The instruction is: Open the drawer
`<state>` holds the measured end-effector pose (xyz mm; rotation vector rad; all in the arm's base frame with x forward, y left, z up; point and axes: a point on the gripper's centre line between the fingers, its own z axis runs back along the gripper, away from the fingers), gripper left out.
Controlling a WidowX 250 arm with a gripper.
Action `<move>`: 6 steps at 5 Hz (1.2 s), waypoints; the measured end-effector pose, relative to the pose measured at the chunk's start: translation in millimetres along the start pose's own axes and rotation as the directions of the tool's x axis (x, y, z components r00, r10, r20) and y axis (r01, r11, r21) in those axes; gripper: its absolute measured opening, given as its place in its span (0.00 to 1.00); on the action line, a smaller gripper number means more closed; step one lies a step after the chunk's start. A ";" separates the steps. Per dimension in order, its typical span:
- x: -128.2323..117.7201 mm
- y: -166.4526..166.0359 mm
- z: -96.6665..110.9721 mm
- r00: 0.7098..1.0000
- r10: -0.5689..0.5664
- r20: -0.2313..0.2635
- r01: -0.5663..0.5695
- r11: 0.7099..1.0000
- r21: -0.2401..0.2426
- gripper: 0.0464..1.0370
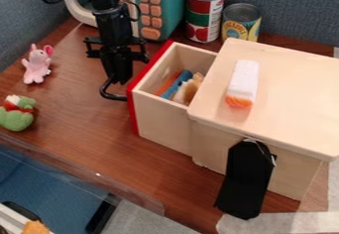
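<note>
Well left of the end effector, a green plush toy [18,113] and a pink plush toy [36,64] sit on the desk [74,96], out of the drawer's way. The end effector [118,79] points down just outside the drawer's red front, a position that would suit pulling outward. Whether it is wide or narrow I cannot tell. Beneath it, a black loop [111,93] beside that front is probably the handle, though dark on dark makes it hard to separate.

The drawer [162,121] is immediately to its right, standing well out of the wooden box [301,99], so opening looks largely done; backing clear of the loop without nudging the front would come next. Small items [179,87] lie inside, kept together by its walls. Above and right of the end effector stand a toy microwave [159,7] and 2 cans [204,12], behind the drawer's path. Farther right, toy sushi [243,83] rests on the box's flat top.
</note>
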<state>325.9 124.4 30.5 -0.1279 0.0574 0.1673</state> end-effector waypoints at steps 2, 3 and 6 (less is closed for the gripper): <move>0.0 24.3 3.9 0.999 0.053 0.013 -0.053 0.999 -0.004 0.14; 1.8 34.0 7.0 0.993 0.107 0.041 -0.107 0.994 0.004 0.37; -14.8 53.2 89.1 0.970 -0.019 0.244 0.004 0.998 0.061 0.97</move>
